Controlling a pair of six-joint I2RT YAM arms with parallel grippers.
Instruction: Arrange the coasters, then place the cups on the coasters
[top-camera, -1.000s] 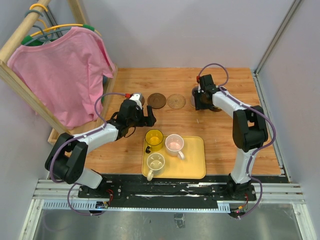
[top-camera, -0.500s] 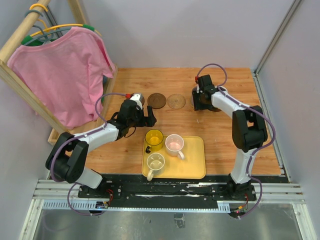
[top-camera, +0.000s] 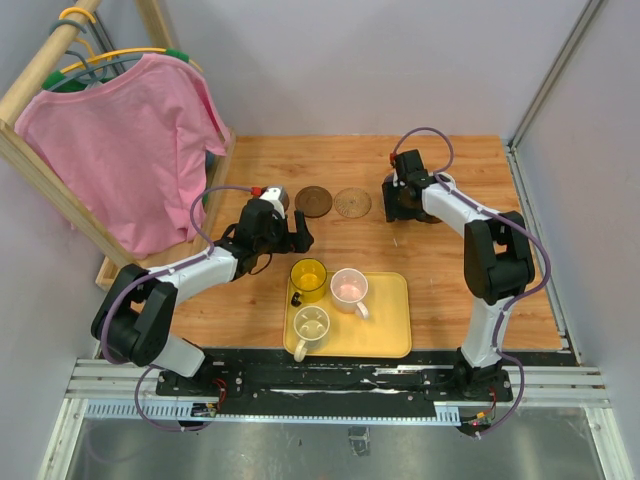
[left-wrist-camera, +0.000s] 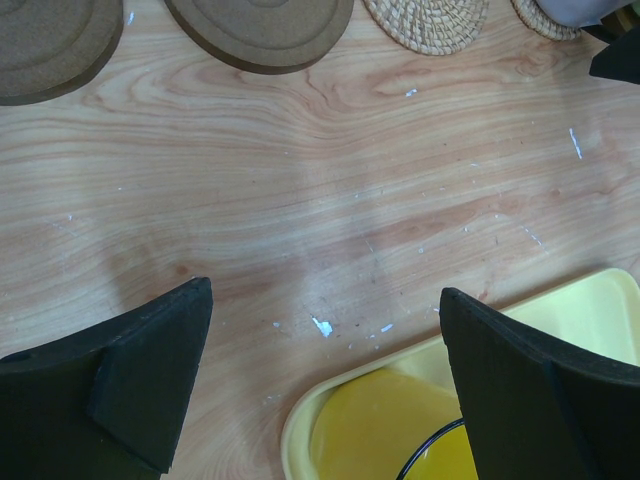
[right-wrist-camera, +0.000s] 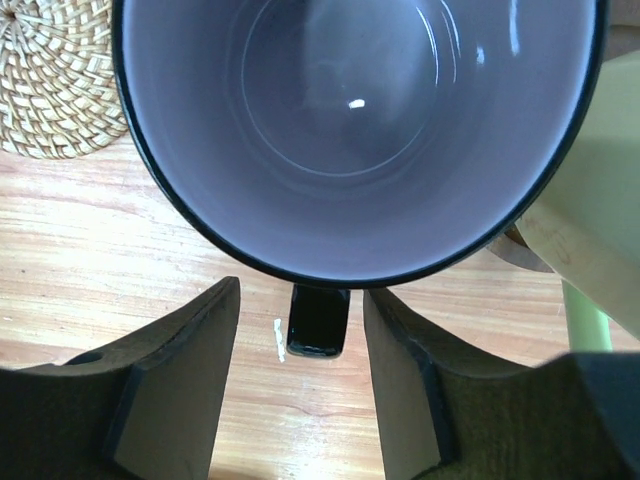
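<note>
The right claw (right-wrist-camera: 302, 300) is at the far side of the table (top-camera: 440, 270), its fingers spread either side of the black handle (right-wrist-camera: 318, 322) of the purple cup (right-wrist-camera: 350, 120), with a gap showing on both sides, so it is not pinching the handle. The left wrist view shows this cup's base resting on a woven coaster (left-wrist-camera: 548, 18). A second woven coaster (right-wrist-camera: 50, 90) lies just to the cup's left. Close on the cup's right is the green cup (right-wrist-camera: 585, 210); a brown disc edge shows beneath it. Two dark coasters (left-wrist-camera: 265, 30) (left-wrist-camera: 45, 50) continue the row to the left. The left claw (left-wrist-camera: 325, 295) is spread wide with nothing in it, hanging over bare wood at the far left corner of the yellow tray (top-camera: 385, 320). On the tray are the yellow cup (top-camera: 308, 277), the pink cup (top-camera: 348, 286) and the cream cup (top-camera: 311, 323), well apart from the coasters.
</note>
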